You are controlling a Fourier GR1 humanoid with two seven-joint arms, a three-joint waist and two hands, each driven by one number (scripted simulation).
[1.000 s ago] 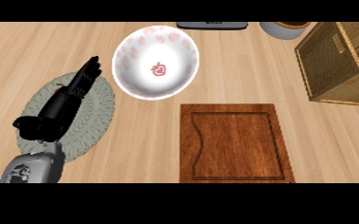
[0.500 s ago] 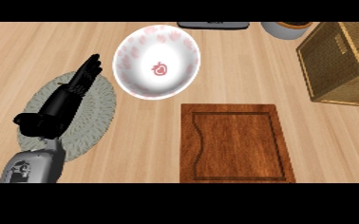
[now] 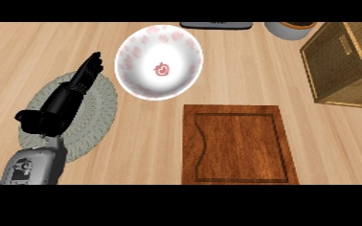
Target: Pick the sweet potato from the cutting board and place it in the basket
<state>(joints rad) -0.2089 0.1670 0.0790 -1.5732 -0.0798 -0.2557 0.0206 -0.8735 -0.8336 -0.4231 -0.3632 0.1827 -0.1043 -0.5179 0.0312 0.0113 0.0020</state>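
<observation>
We see no sweet potato on the cutting board (image 3: 237,143) (could be inside the basket (image 3: 338,62), can't tell). Left hand (image 3: 67,96) rests released over the grey mat (image 3: 96,112); right hand's out of view. Risk: grasping at nothing.

One plate (image 3: 159,62), one cutting board (image 3: 238,144), one basket (image 3: 338,62), perhaps one mat (image 3: 96,112).

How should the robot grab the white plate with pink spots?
Probably by its rim, pinching the left edge. The plate is wide and shallow, so a hand cannot wrap round it. That edge also lies nearest the open left hand, which rests over the grey mat.
</observation>
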